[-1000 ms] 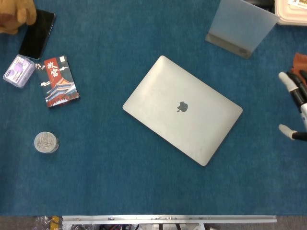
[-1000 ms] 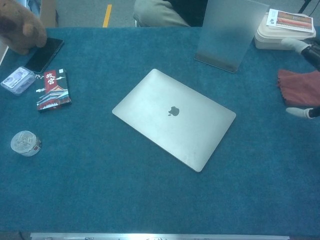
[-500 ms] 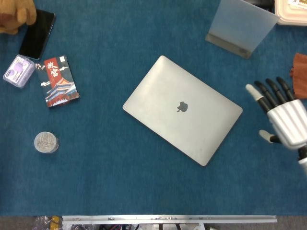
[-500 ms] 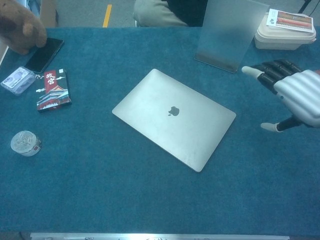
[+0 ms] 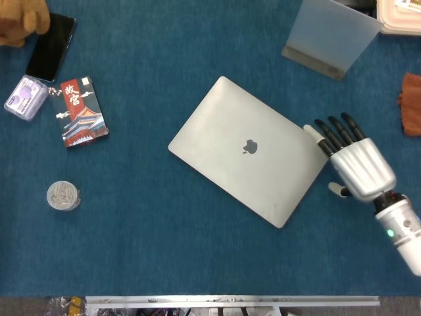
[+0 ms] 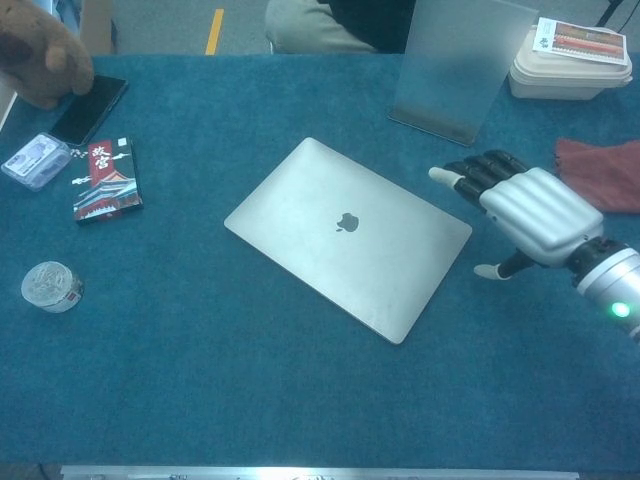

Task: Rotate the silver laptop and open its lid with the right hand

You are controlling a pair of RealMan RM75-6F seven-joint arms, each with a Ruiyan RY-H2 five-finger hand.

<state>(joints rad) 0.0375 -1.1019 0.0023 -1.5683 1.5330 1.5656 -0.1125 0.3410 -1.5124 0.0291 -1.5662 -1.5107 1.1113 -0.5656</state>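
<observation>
The silver laptop [image 5: 248, 150] [image 6: 347, 234] lies closed and turned at an angle in the middle of the blue table, its logo facing up. My right hand [image 5: 348, 162] [image 6: 520, 207] hovers just off the laptop's right corner, palm down, fingers stretched out and apart, holding nothing. Its fingertips reach the edge of the lid near that corner; I cannot tell whether they touch it. The left hand shows in neither view.
A frosted plastic stand [image 5: 331, 34] [image 6: 452, 65] is behind the laptop. A red cloth [image 5: 409, 95] [image 6: 600, 172] and a food box [image 6: 570, 58] sit at the far right. At the left lie a phone [image 5: 51, 47], a card box [image 5: 81, 112], a small case [image 5: 25, 97] and a round clear tub of small metal clips.
My right hand has come in from the right edge toward the laptop's right corner. The laptop has not moved.
</observation>
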